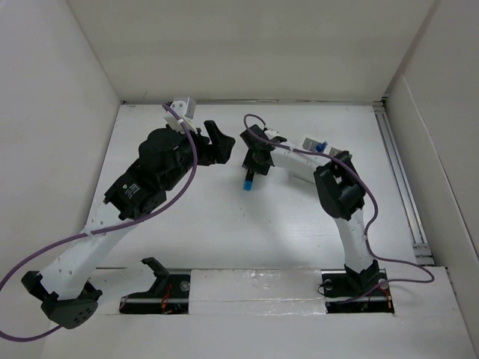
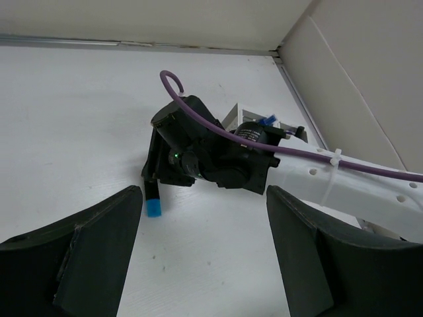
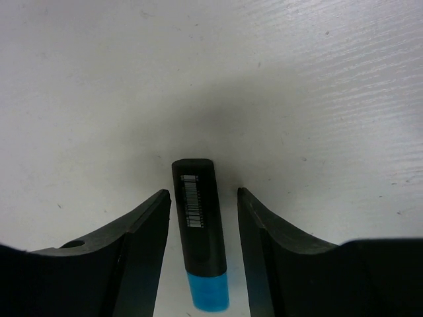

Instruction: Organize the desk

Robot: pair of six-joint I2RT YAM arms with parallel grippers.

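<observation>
Holder (image 2: 231, 116) on desk (image 2: 79, 119) mostly hidden behind right arm (image 2: 330, 179).

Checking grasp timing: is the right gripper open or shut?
Open: the right gripper straddles the marker, white desk showing between it and one finger.

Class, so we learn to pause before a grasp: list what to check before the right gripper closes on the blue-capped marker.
1. Marker lies flat on the desk: ok.
2. Right gripper open and straddling it, with gaps on both sides: ok.
3. Fingers low enough to grip: cannot tell.
4. Left gripper open and apart from the marker: ok.
5. Pen holder has a free slot: cannot tell.
</observation>
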